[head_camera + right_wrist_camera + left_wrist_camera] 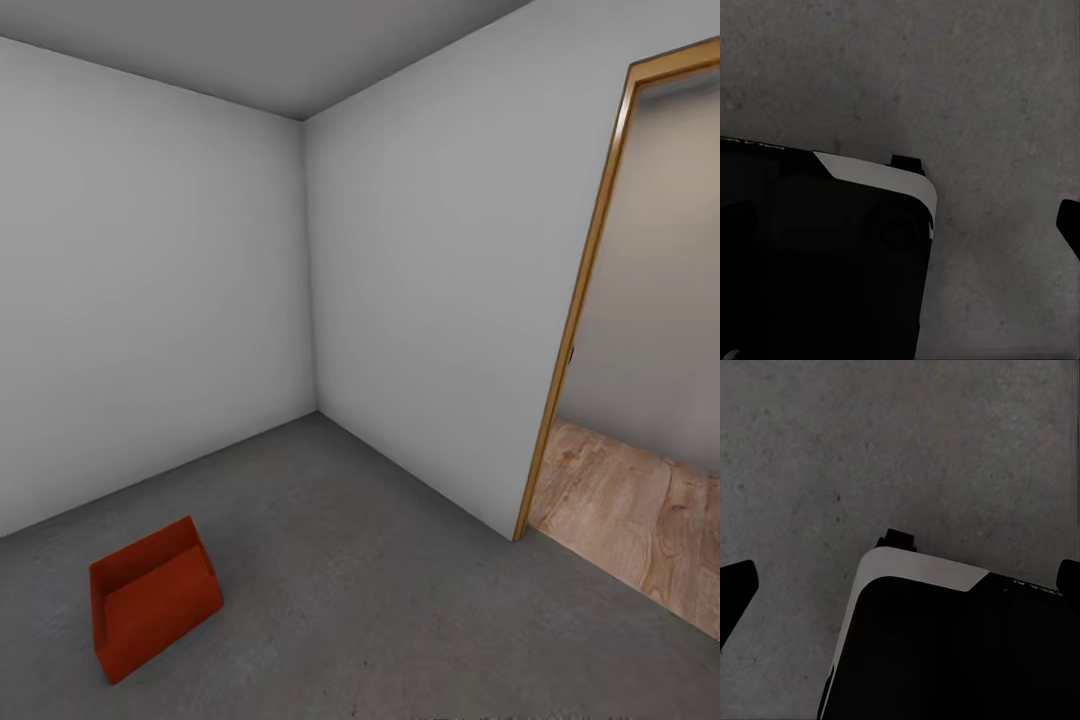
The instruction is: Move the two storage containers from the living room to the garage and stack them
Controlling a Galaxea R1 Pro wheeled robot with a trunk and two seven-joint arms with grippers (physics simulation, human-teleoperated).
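Left hand hangs over dark grey speckled concrete floor, its two black fingertips poking in at opposite edges of the wrist picture, spread wide with nothing between them but the robot's black-and-white base below. Right hand over on its own wrist camera: one dark fingertip at the edge, the other lost against the dark base, so whether it's open or closed I cannot tell. Up on the head camera, a different scene: a bare corner of pale grey walls, and one orange-red rectangular open-topped storage container sitting on the concrete floor, low and to the left, well apart from both walls. Off to the right, a wood-framed doorway opens onto light wood plank flooring.
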